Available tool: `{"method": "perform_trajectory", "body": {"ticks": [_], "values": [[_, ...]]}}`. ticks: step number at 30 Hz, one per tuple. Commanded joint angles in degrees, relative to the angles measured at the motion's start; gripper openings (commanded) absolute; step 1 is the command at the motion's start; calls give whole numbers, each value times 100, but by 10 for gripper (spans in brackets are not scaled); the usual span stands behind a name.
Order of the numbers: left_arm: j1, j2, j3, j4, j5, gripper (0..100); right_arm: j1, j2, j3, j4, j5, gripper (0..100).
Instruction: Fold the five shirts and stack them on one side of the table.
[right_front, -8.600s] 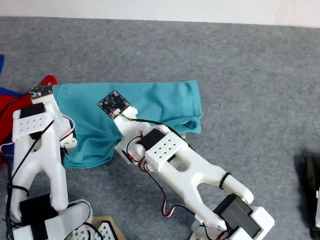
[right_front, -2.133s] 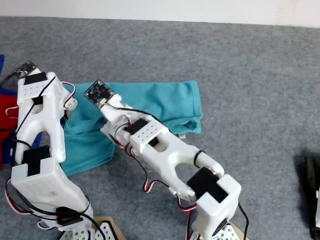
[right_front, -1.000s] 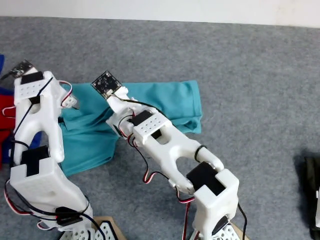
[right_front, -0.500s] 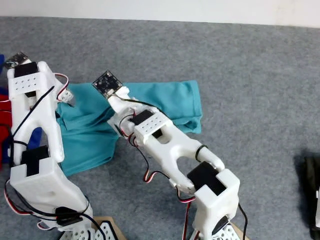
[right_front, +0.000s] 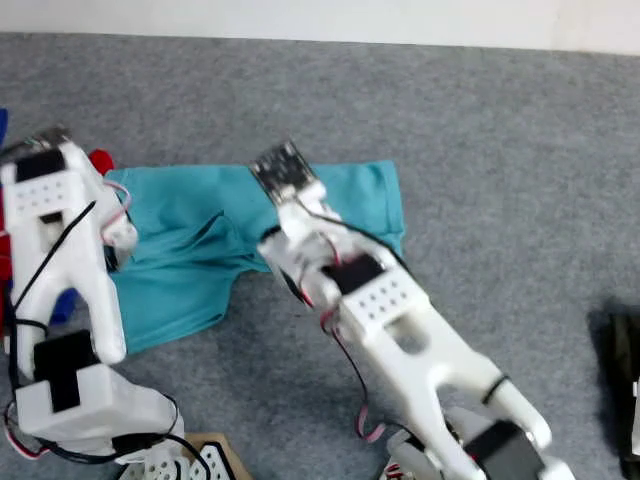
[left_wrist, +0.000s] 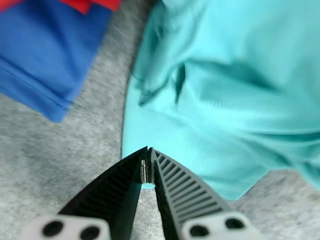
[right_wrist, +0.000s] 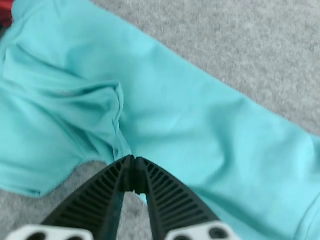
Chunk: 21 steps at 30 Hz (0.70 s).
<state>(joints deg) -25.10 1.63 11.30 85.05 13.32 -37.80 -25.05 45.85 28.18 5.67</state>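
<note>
— Where is the teal shirt (right_front: 180, 290) found?
— It is spread left of the middle of the surface (right_front: 500, 180), rumpled, near the blue shirt (left_wrist: 45, 55) at the left edge.
— And the claws?
— The left claw (left_wrist: 148, 156) is closed on nothing above the shirt, the right claw (right_wrist: 133, 165) likewise. The cloth should be drawn taut between them, so that the fold is laid flat, not bunched.
</note>
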Motion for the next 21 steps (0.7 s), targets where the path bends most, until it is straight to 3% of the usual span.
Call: {"method": "perform_trajectory", "body": {"ticks": [1,4,13,21], "values": [[479,-391,1059,-1037,-149,6,66,-549,462,-444,-79,6],[602,-321,1262,-1609,-114,6,66,-585,505,-488,-79,6],[673,1182,-259,-1635,-105,6,66,-602,514,-488,-79,6],[673,1991,-1982,-580,413,6,48,-593,514,-497,-79,6]]}}
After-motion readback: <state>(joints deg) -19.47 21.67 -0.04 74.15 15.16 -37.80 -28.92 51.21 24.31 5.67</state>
